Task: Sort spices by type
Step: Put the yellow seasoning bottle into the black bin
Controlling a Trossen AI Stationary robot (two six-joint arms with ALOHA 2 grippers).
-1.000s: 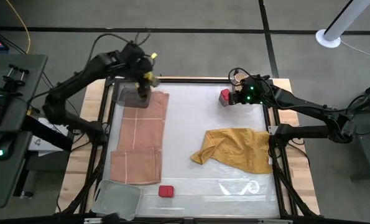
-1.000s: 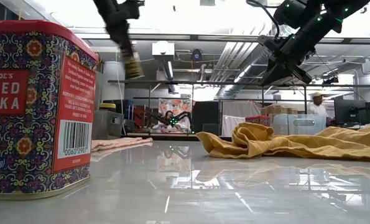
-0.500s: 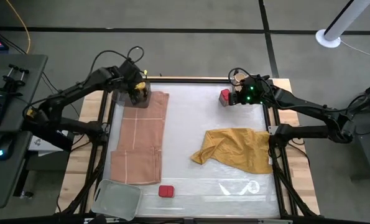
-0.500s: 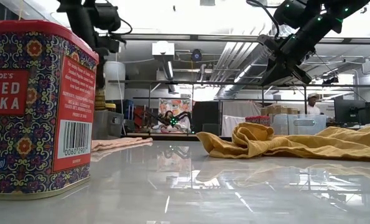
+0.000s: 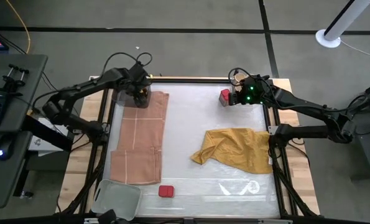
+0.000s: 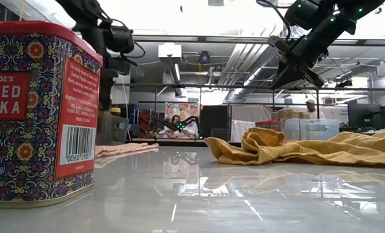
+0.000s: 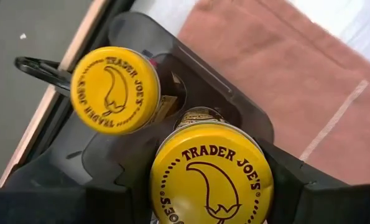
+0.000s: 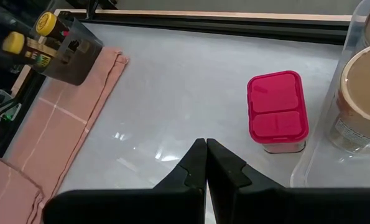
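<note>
Placement of a yellow-capped jar [image 7: 211, 174], gripped in the left tool [image 5: 139, 93].
Just beyond it a second yellow-capped jar [image 7: 114, 89] stands in the dark tray [image 7: 228, 106]; next, release and lift clear. Right tool [image 8: 206, 163], clenched, hovers near the red tin [image 8: 277, 111].

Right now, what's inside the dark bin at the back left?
The bin holds two yellow-capped jars. The left gripper is above them. The caps hide most of the bin's floor.
</note>
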